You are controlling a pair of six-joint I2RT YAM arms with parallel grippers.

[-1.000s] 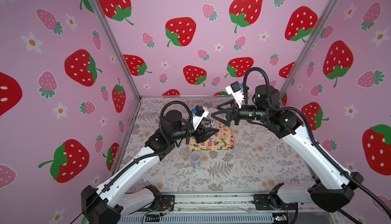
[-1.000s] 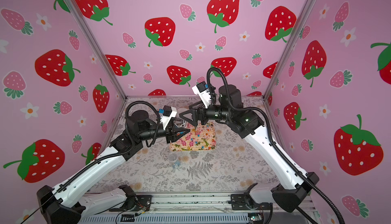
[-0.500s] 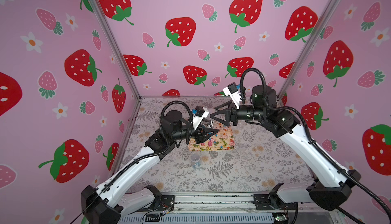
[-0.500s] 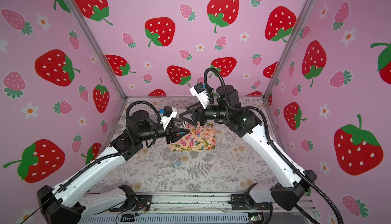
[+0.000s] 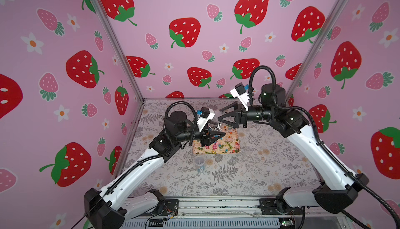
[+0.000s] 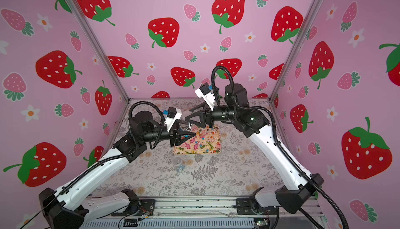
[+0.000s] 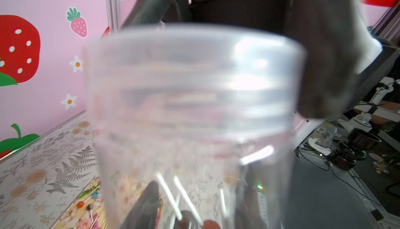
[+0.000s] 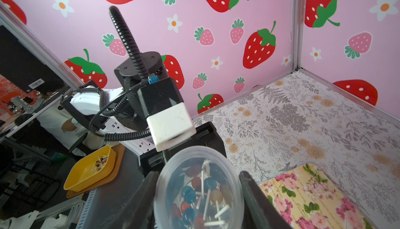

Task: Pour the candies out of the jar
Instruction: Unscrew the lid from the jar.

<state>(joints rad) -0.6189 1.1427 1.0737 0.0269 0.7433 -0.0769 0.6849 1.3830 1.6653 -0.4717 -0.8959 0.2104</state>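
Pink strawberry walls (image 5: 151,5) close in a leaf-patterned counter (image 5: 270,163) with a flowered tray (image 5: 207,149) at its middle. The jar (image 8: 199,186) is up off the counter over the tray, and the left claw (image 5: 223,134) is clamped on its lower body. Candies (image 8: 194,195) fill the jar's bottom, sticks crossed, and a few more lie loose on the tray. The right claw (image 5: 219,114) has its jaws half spread, one on each side of the jar's top, at or just beside the rim. Whether they press on it cannot be told. From the left wrist, the wide threaded band at the top looks like a clear screw cap, so the step in hand is probably getting the cap off, not pouring. Next, the right claw would need to pinch the cap firmly and twist while the left claw holds the jar steady. Only then can the jar be tipped over the tray. A slack grip would likely slip on the smooth plastic.
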